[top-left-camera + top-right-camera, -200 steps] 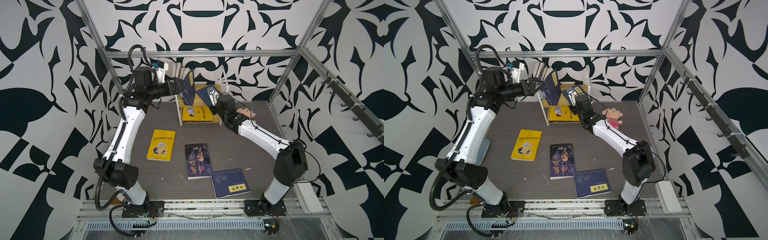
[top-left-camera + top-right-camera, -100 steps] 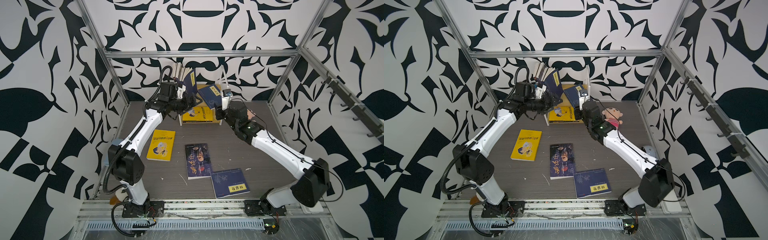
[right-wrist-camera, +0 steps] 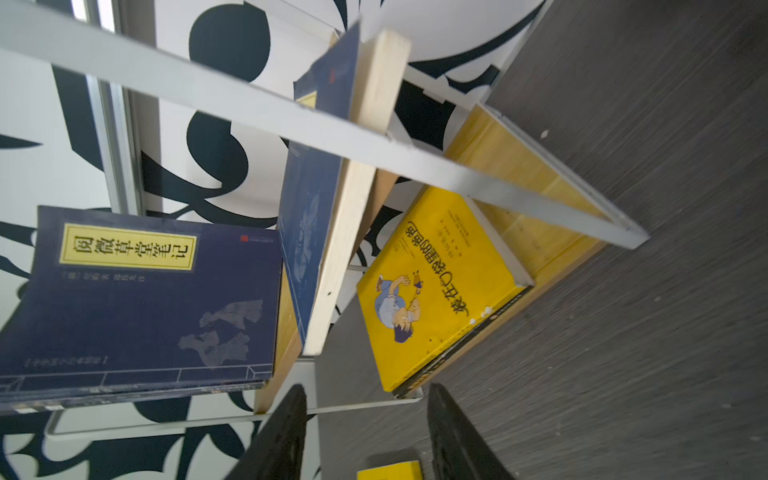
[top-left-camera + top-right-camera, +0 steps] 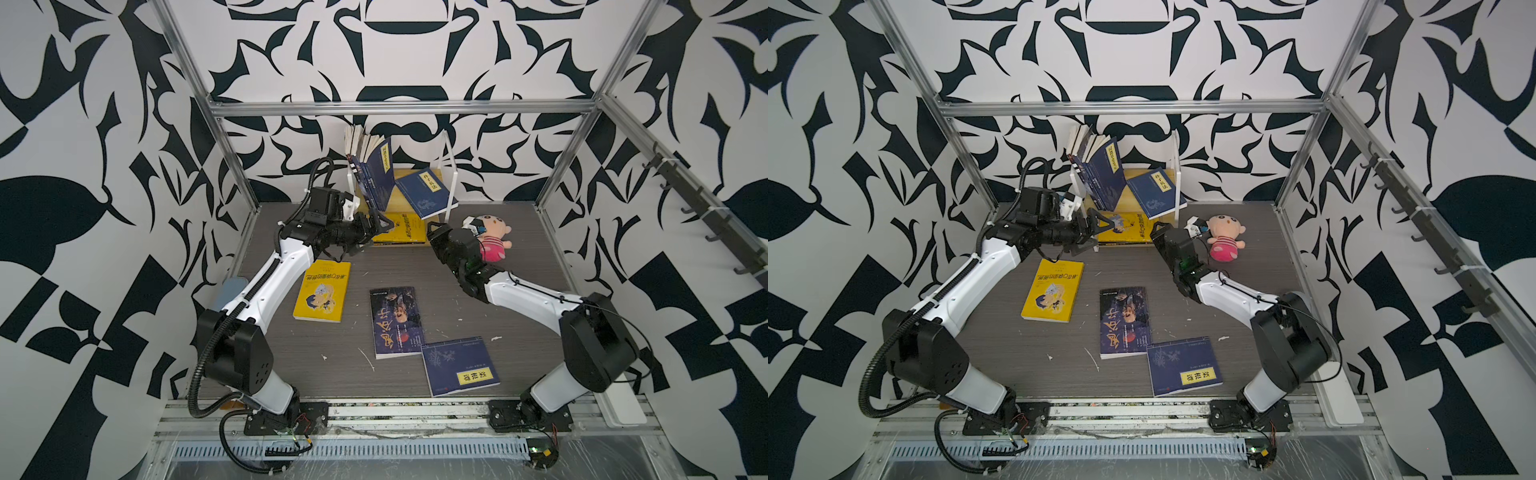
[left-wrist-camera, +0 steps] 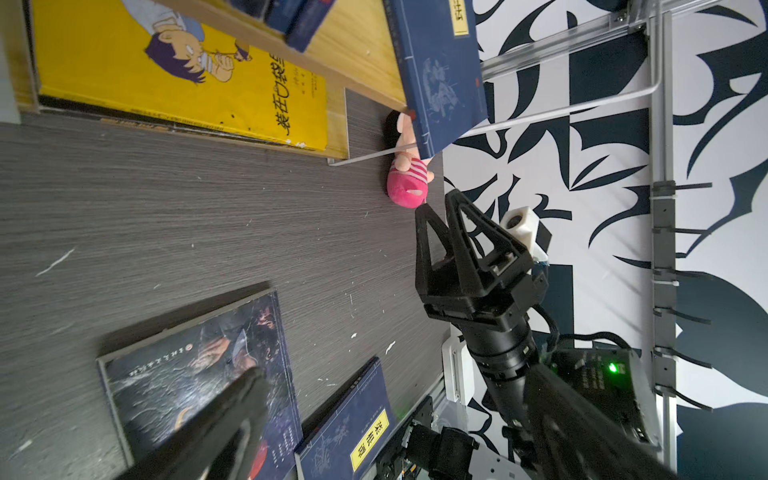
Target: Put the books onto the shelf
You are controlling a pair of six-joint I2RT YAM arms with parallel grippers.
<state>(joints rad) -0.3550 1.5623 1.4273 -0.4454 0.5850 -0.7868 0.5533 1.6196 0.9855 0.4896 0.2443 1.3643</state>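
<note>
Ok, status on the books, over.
Open, empty: left gripper, right gripper. On table: yellow book, dark book, navy book; other books on shelf. Beside shelf: doll, not blocking.

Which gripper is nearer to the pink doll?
Right. The right gripper is close beside the doll, on its shelf side. The left gripper is farther, at the other end of the shelf front.

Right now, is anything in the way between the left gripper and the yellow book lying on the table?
No, nothing visible is. The left gripper hangs open in front of the shelf, and the yellow book lies flat on the table just nearer the robot's base.
</note>
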